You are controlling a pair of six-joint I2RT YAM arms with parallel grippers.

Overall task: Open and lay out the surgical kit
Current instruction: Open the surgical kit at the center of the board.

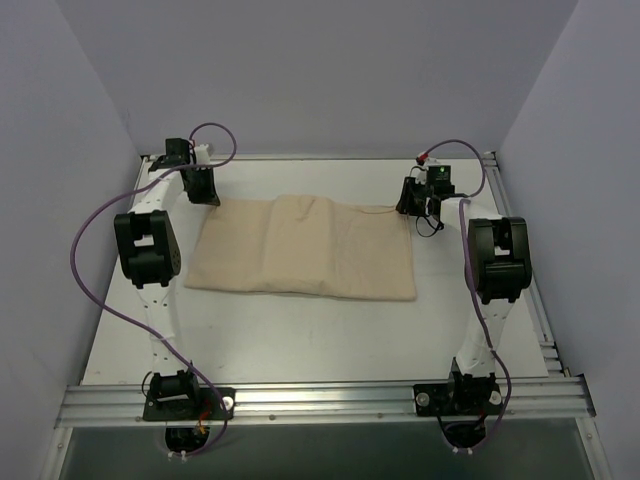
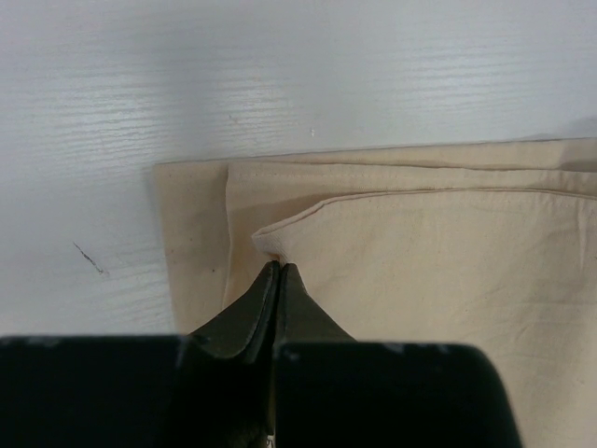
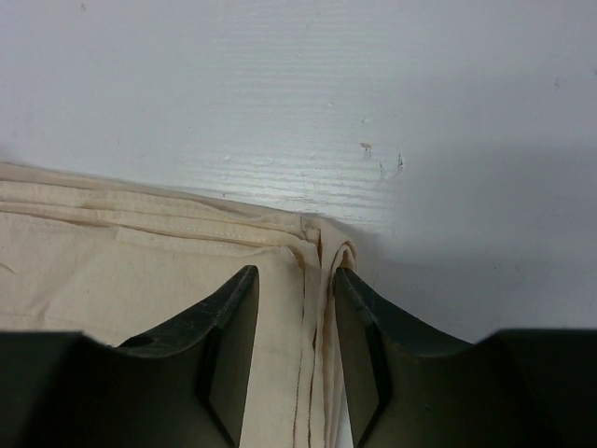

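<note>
The surgical kit is a folded beige cloth wrap (image 1: 305,247) lying flat mid-table. Its tray, tweezers, clamps, gauze and packets are hidden. My left gripper (image 1: 201,186) is at the wrap's far left corner. In the left wrist view the left gripper (image 2: 280,266) is shut, pinching the corner of the top flap (image 2: 298,219). My right gripper (image 1: 414,200) is at the far right corner. In the right wrist view the right gripper (image 3: 297,273) is open, its fingers (image 3: 224,317) straddling the stacked hems (image 3: 312,252) at the cloth's edge.
White table (image 1: 300,330) enclosed by grey walls at the left, right and back. A metal rail (image 1: 320,400) carries both arm bases at the near edge. Purple cables loop beside each arm.
</note>
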